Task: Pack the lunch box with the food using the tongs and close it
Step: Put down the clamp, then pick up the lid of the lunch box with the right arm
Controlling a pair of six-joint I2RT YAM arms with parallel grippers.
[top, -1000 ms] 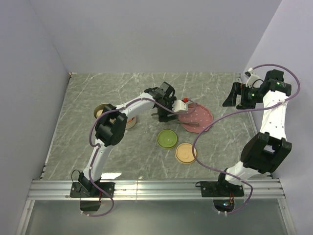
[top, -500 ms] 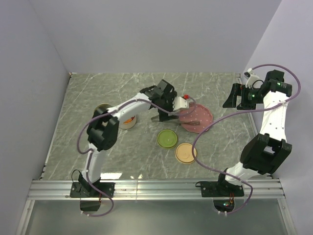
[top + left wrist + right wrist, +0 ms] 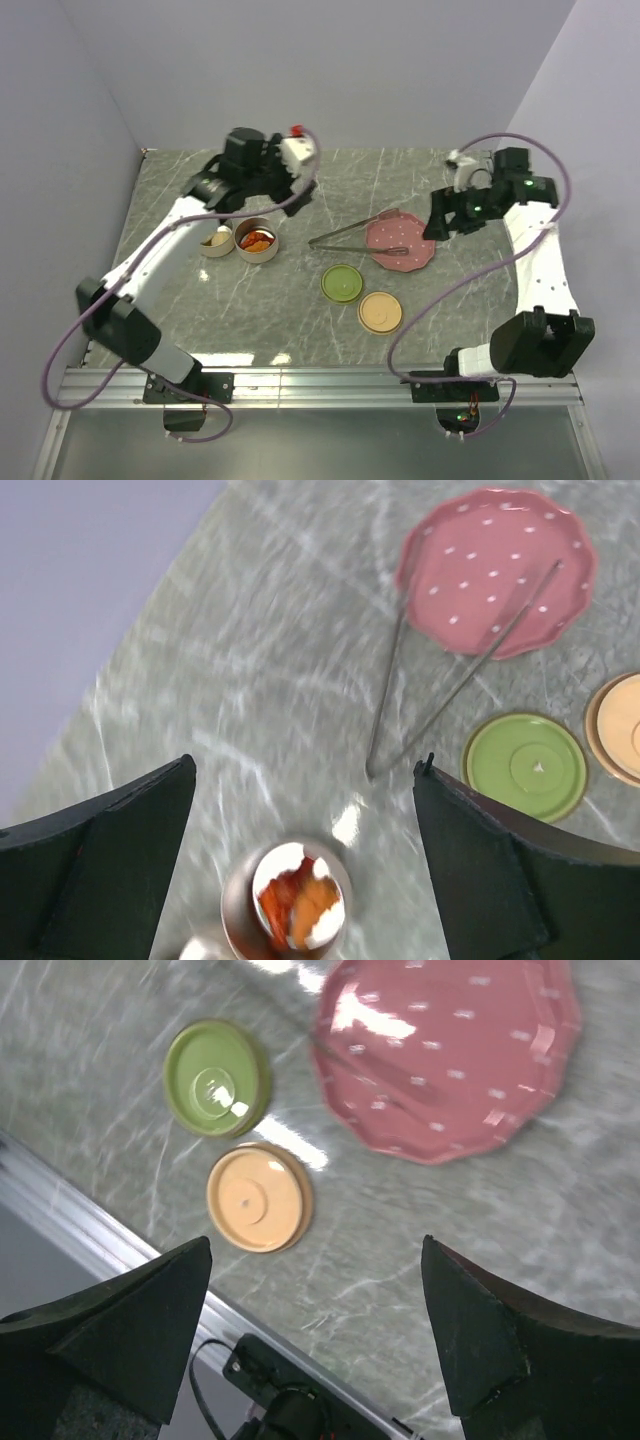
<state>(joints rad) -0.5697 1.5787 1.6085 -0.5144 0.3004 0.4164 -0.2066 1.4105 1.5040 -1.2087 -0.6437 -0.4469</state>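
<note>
The slim silver tongs [image 3: 355, 232] lie free, joint on the table and tips on the pink dotted plate [image 3: 415, 236]; the left wrist view shows the tongs [image 3: 385, 695] as a narrow V. Two round steel lunch box tiers stand at left: one [image 3: 257, 241] holds red-orange food [image 3: 298, 902], the other [image 3: 216, 241] holds something pale. My left gripper [image 3: 295, 185] hangs open high above them, its fingers [image 3: 130, 825] far apart with nothing between. Right of the plate [image 3: 445, 1055], my right gripper [image 3: 438, 215] is open and empty.
A green lid [image 3: 341, 283] and a beige lid [image 3: 380, 312] lie flat in front of the plate; the right wrist view shows the green lid [image 3: 215, 1077] and the beige lid [image 3: 258, 1197]. The metal rail [image 3: 120, 1235] runs along the table's near edge. Walls close off the left, back and right.
My left gripper let go of the tongs and swung up and back-left, above the tiers. The tongs now rest on plate and table. My right gripper moved left toward the plate.
</note>
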